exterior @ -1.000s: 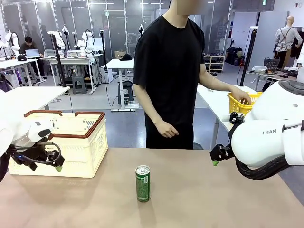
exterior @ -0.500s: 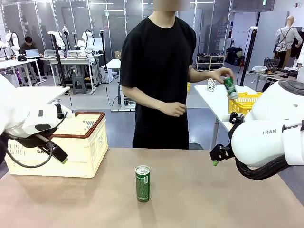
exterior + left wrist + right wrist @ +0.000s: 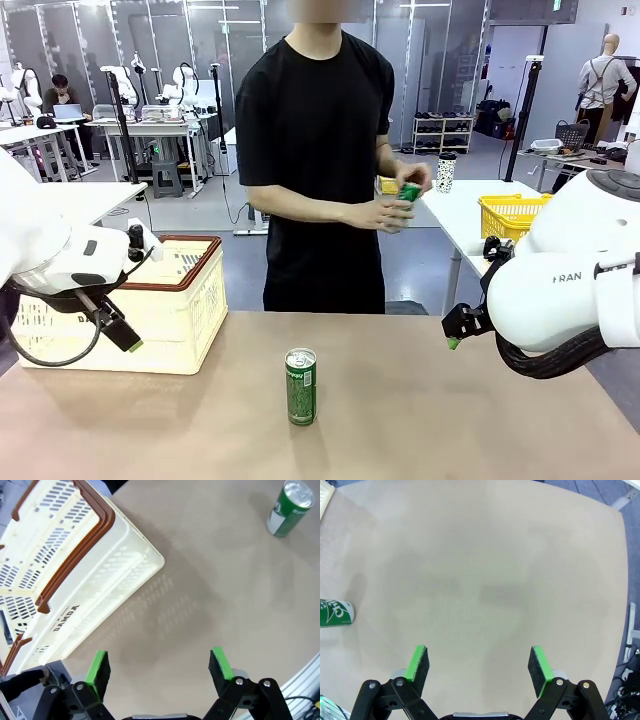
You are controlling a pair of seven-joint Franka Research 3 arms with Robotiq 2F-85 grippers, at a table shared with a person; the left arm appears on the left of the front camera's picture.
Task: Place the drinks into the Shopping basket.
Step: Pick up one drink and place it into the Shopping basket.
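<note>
One green drink can (image 3: 300, 386) stands upright on the tabletop (image 3: 450, 420), its long axis vertical and its silver top up, about midway between the two robot hands. The left hand (image 3: 159, 667) is raised with its fingers spread wide and nothing between the green pads. From it the can lies well ahead and off to the right of the fingers in its wrist view, while the Shopping basket (image 3: 180, 315) sits just beside it on the other side. The right hand (image 3: 479, 666) is also spread and empty. From it the can lies off to the left, at the very edge of its wrist view, with bare tabletop straight ahead of the pads.

Neither hand looks clearly nearer to the can. The left one, though, would have the shorter carry, since the basket is right next to it. Whichever reaches would likely need to come in level and close on the can's sides.

By count there are two green cans. The first is the one on the tabletop. The second can (image 3: 409, 192) is held in the person's hands (image 3: 385, 213) at chest height, beyond the far edge. There is one cream basket, with no drink in the part of its inside that shows. One yellow basket (image 3: 505, 222) sits on a farther table.
</note>
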